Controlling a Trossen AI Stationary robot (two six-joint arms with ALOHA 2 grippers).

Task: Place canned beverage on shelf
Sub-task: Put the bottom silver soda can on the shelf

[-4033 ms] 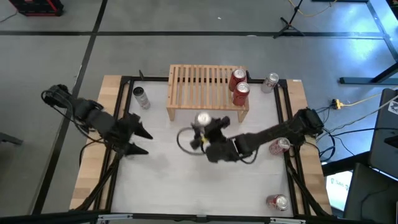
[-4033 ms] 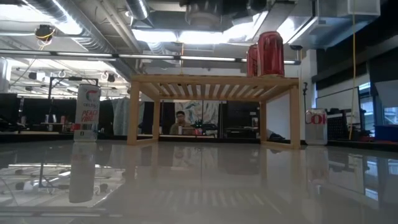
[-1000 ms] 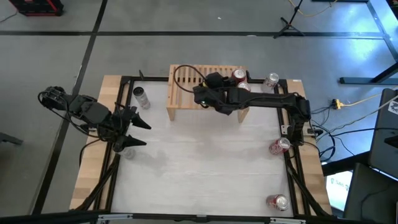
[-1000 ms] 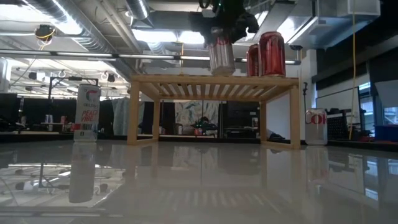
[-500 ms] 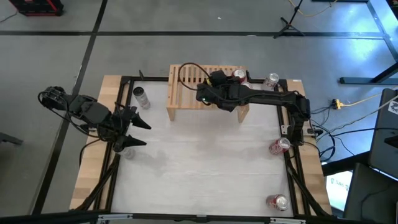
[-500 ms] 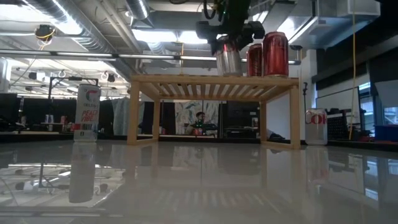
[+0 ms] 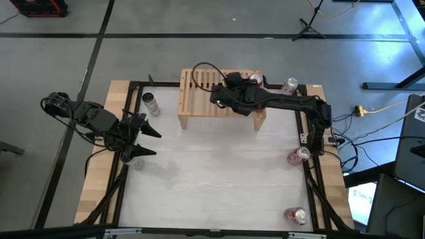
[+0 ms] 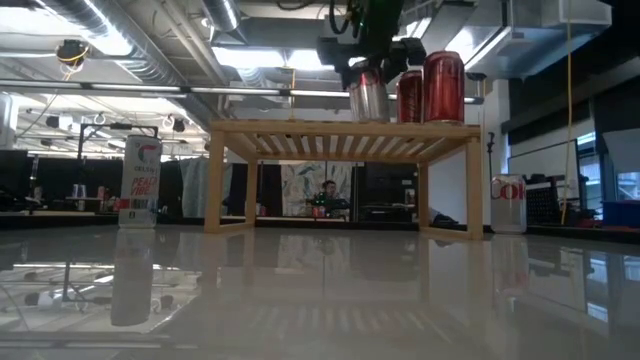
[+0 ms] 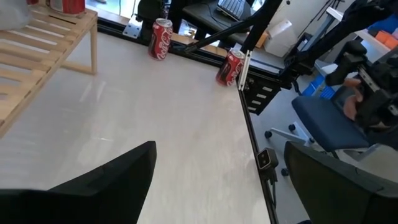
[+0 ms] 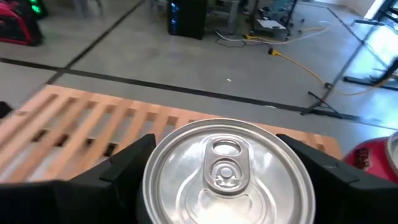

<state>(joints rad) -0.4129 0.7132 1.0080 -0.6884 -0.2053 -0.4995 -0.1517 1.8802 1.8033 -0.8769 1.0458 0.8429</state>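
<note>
Low view first: nearest the camera the bare tabletop (image 8: 320,300) stretches out, and beyond it the shelf (image 8: 345,135) stands with the silver can (image 8: 367,97) now down at slat level, its base at or just above the top. Half a second ago it hung slightly higher and tilted; a second ago it was farther toward 9 o'clock; four seconds ago it was nowhere near the shelf and was held high over the table. So the carry looks finished and the set-down is, I judge, in its last stage.

The right gripper (image 8: 366,62) has its jaws clamped on the silver can from above; the right wrist view shows the can's lid (image 10: 227,169) between the two dark fingers. At 3 o'clock of it stand two red cans (image 8: 432,88), very close, so release wants care.

The left gripper (image 7: 141,138) waits at 9 o'clock of the table with its jaws apart, unmoved for the last second.
</note>
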